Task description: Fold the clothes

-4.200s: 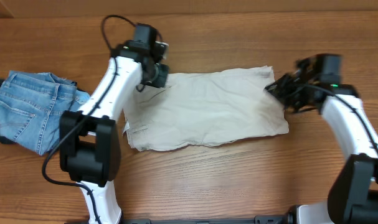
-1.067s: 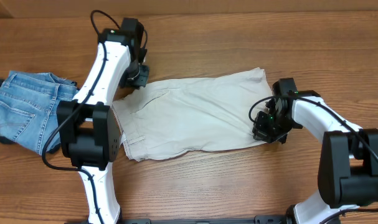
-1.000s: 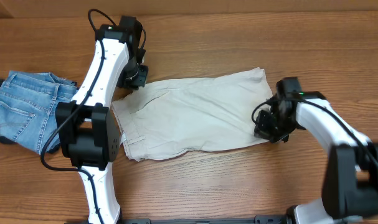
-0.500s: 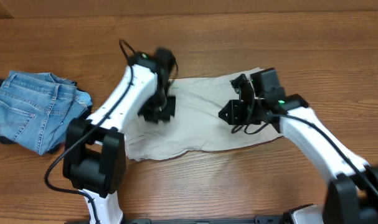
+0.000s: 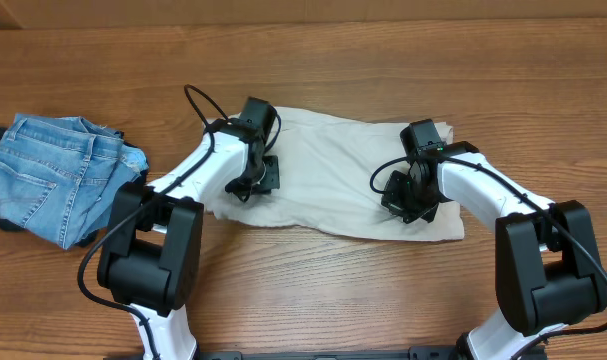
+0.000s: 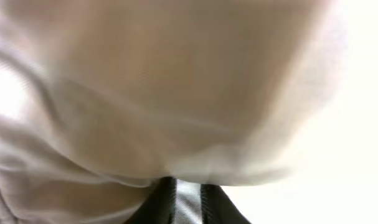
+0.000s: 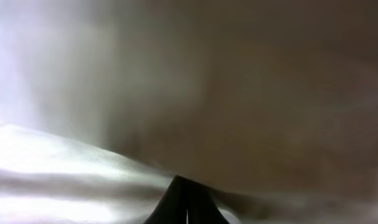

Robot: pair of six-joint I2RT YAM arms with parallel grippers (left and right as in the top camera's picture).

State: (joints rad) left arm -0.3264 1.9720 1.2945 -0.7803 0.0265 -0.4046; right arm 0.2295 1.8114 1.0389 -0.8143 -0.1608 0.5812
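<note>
The beige shorts lie across the middle of the table, doubled over into a narrower band. My left gripper rests on their left part and my right gripper on their right part. In the left wrist view beige cloth fills the frame, and the dark fingers are slightly open. In the right wrist view the cloth drapes over the fingers, which are pressed together. The light-blue jeans lie crumpled at the far left.
Bare wooden table runs along the front, and more of it lies behind the shorts. The jeans sit close to the left arm's base.
Both grippers moved toward the front over the cloth, dragging fabric along. The shorts are still doubled over and in about the same place.
</note>
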